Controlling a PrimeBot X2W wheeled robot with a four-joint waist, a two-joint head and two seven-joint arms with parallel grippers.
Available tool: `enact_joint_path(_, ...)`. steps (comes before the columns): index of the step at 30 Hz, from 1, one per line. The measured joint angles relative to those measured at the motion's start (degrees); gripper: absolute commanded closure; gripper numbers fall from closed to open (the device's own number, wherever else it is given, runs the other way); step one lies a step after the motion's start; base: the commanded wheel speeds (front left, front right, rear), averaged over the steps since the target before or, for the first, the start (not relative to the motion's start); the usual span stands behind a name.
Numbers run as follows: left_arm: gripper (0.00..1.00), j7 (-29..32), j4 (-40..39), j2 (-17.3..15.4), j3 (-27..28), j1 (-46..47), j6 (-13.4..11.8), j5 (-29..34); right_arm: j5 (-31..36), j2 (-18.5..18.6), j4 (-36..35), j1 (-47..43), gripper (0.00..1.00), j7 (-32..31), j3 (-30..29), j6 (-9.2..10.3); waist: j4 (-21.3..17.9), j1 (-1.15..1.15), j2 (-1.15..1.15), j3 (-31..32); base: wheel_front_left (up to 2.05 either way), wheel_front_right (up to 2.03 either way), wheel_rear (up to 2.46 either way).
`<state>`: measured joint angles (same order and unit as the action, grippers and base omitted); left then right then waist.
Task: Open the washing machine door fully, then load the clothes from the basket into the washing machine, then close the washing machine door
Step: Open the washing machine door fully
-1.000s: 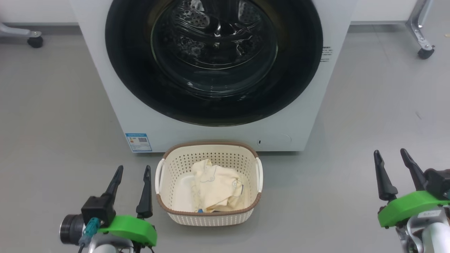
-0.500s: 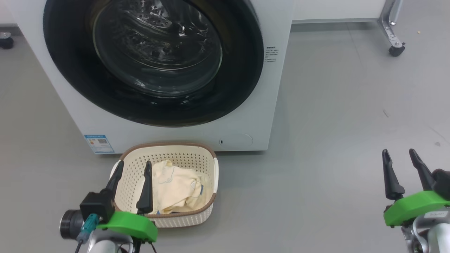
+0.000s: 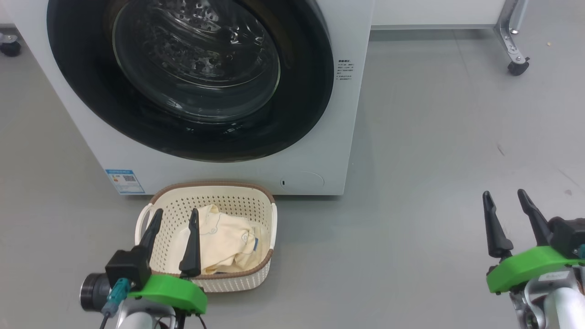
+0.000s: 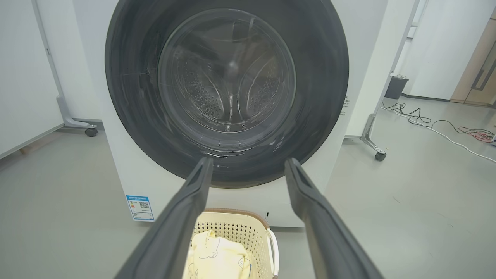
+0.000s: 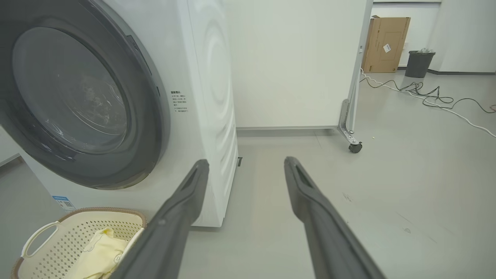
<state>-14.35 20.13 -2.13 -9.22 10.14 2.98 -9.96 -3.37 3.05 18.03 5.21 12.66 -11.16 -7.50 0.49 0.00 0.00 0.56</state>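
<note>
Since the head camera swung right, the scene sits further left.
Low in the head view, left gripper [image 3: 177,211] and right gripper [image 3: 503,192] have fingers spread, holding nothing, as before. Both left fingers [image 3: 192,242] now overlap the basket [image 3: 210,185] in that view; camera moved, not the things. The clothes [image 3: 228,237] lie in the basket, on the floor [image 3: 411,160] just before the washing machine [image 3: 320,155]; washing machine door [image 3: 301,91] closed.
</note>
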Motion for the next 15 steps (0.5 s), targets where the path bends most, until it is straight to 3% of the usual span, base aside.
enact_joint_path(15, 0.00, 0.0, 0.0, 0.0, -0.4, 0.0, 0.3, -0.7, 0.0, -0.4, -1.1, -0.2, 0.00, -0.1, 1.7, 0.00, 0.1, 0.00, 0.00, -0.2, 0.00, 0.00, 0.00)
